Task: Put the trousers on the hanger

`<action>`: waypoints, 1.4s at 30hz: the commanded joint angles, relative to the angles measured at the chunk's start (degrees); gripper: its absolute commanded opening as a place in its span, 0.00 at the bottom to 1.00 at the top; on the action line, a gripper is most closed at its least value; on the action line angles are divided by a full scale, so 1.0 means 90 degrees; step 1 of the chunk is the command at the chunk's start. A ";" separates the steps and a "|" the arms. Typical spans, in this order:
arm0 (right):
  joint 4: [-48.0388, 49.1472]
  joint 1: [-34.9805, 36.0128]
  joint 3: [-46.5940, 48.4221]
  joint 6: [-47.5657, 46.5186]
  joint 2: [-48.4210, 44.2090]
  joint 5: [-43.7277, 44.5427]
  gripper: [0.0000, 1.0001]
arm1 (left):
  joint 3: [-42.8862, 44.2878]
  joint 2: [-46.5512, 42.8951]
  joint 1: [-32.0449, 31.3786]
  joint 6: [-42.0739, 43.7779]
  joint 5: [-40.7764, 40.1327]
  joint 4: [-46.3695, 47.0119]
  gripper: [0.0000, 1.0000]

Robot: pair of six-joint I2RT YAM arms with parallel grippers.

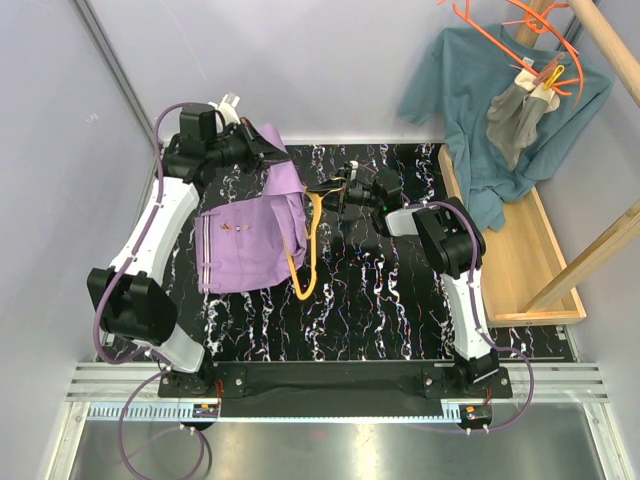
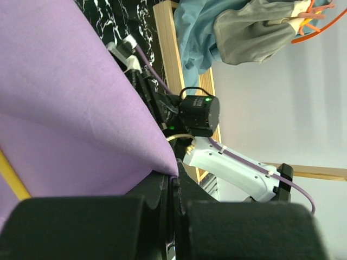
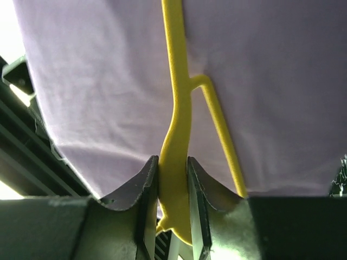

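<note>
The lilac trousers [image 1: 248, 235] lie with their waist part flat on the table's left half, striped waistband to the left, and their other end lifted at the yellow hanger. My left gripper [image 1: 268, 148] is shut on the trousers' upper end and holds it up; in the left wrist view the cloth [image 2: 65, 108] runs between the closed jaws of this gripper [image 2: 172, 181]. My right gripper [image 1: 335, 190] is shut on the hanger near its hook. In the right wrist view the hanger's neck [image 3: 174, 162] sits between the gripper's [image 3: 172, 179] fingers, with lilac cloth [image 3: 108, 81] behind it.
A wooden rack [image 1: 520, 250] stands at the right, with a teal shirt [image 1: 480, 110], a small grey garment [image 1: 515, 120] and orange hangers [image 1: 520, 30] on it. The black marbled table [image 1: 380, 290] lies below.
</note>
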 commanded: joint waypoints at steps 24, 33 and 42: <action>-0.2753 -0.0482 -0.0856 -0.2429 -0.1317 0.0300 0.00 | -0.0580 -0.0990 0.0776 0.0985 0.0272 -0.0302 0.00; -0.3358 -0.0570 -0.0895 -0.2810 -0.1786 0.0270 0.00 | -0.0776 -0.0395 0.1099 0.2713 -0.0683 -0.2363 0.00; -0.4149 -0.0697 -0.0924 -0.3415 -0.1982 0.0231 0.00 | -0.1059 -0.0209 0.1304 0.3204 -0.2100 -0.3048 0.00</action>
